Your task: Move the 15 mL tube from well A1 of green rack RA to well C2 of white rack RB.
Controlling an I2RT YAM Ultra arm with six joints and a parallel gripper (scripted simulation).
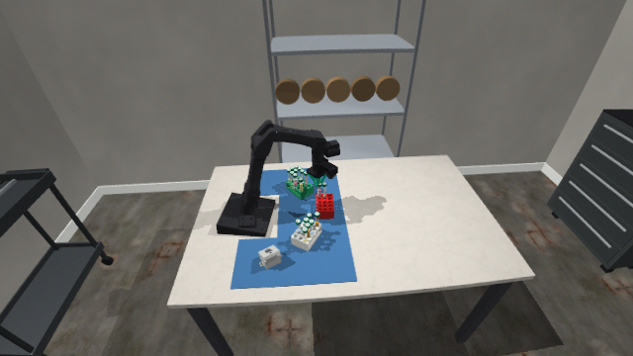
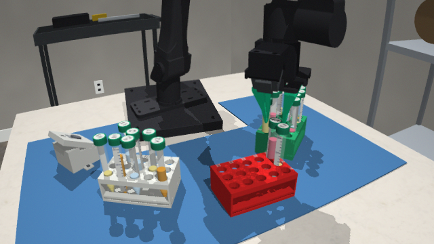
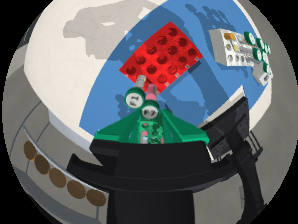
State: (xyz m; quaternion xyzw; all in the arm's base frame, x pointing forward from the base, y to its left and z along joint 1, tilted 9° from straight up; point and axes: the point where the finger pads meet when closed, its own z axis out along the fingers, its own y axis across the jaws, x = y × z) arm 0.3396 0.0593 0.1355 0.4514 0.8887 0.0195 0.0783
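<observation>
The green source rack RA (image 2: 281, 139) stands at the far end of the blue mat and holds several green-capped tubes. My gripper (image 2: 277, 115) is low over the far end of the red rack, its green fingers on either side of one upright tube (image 2: 280, 102) that stands in the rack. The fingers are slightly apart and do not clamp it. In the wrist view the fingers frame tube caps. The white destination rack RB (image 2: 139, 183) holds several tubes. I cannot read the well labels.
The red rack QR (image 2: 252, 181) lies just in front of the green rack. A tube with pink fluid (image 2: 274, 146) stands at its far corner. The grey DONE button box (image 2: 72, 152) sits beside the white rack.
</observation>
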